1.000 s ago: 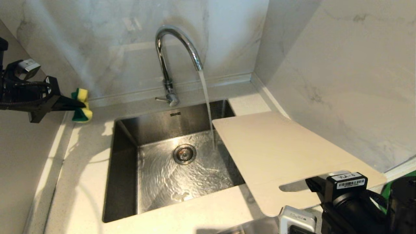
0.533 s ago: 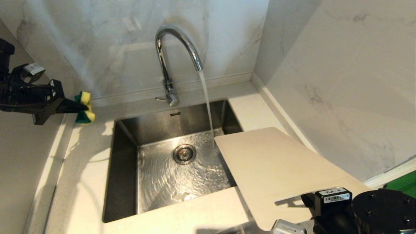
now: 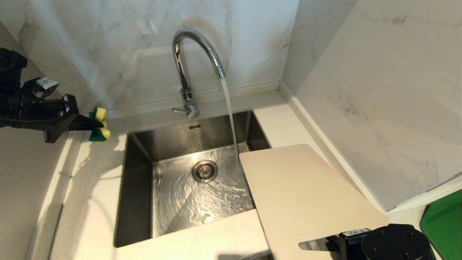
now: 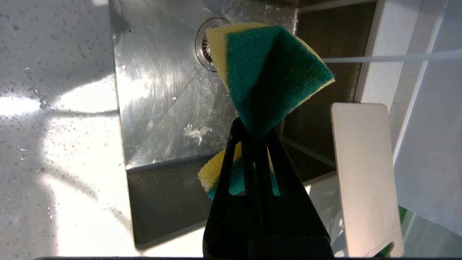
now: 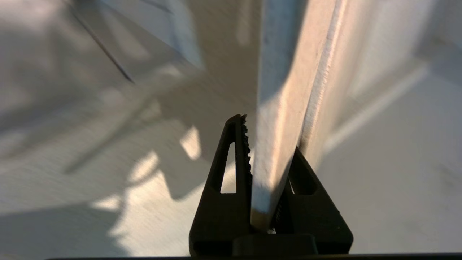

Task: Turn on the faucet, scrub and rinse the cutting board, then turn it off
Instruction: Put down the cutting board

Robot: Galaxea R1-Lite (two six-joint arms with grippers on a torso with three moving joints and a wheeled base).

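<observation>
Currently the right gripper [image 5: 269,151] is clamped on the cutting board [image 3: 303,195], which reaches from it toward the running faucet [image 3: 191,65]; the left gripper [image 3: 94,122], left of the sink [image 3: 137,187], pinches a sponge [image 4: 267,76]

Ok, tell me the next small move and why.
Probably slide the cutting board left under the stream: the faucet runs, the right gripper clamps the board's edge, and the left gripper holds the sponge ready beside the sink.
</observation>
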